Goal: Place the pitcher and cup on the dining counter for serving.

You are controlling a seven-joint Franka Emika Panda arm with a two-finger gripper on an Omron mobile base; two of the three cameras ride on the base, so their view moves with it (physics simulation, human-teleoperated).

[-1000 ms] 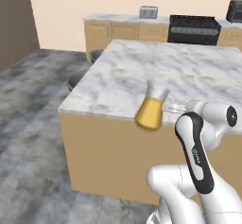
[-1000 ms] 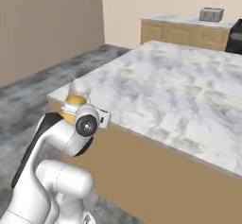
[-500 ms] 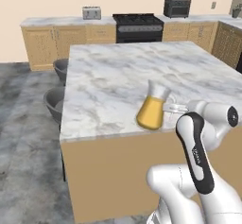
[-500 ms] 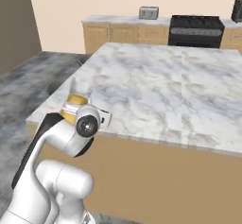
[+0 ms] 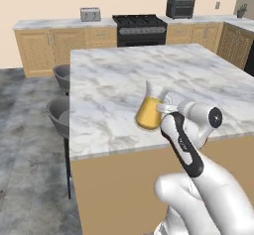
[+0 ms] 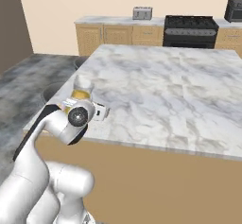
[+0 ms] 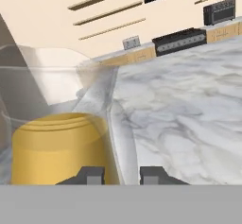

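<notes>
The claw (image 5: 166,109), closed narrow on the pitcher (image 5: 149,111), holds it over the marble worktop (image 5: 114,75) near its front edge; lower it upright and release only once its base rests flat.

pitcher (image 5: 148,111) near front edge of the surface (image 5: 114,80); stools (image 5: 60,115) on its left side; stove (image 5: 140,29) and toaster (image 5: 90,14) along back wall behind.

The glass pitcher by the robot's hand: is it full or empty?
Partly full: the pitcher shows yellow-orange liquid filling its wide base, while its narrow neck is clear.
</notes>
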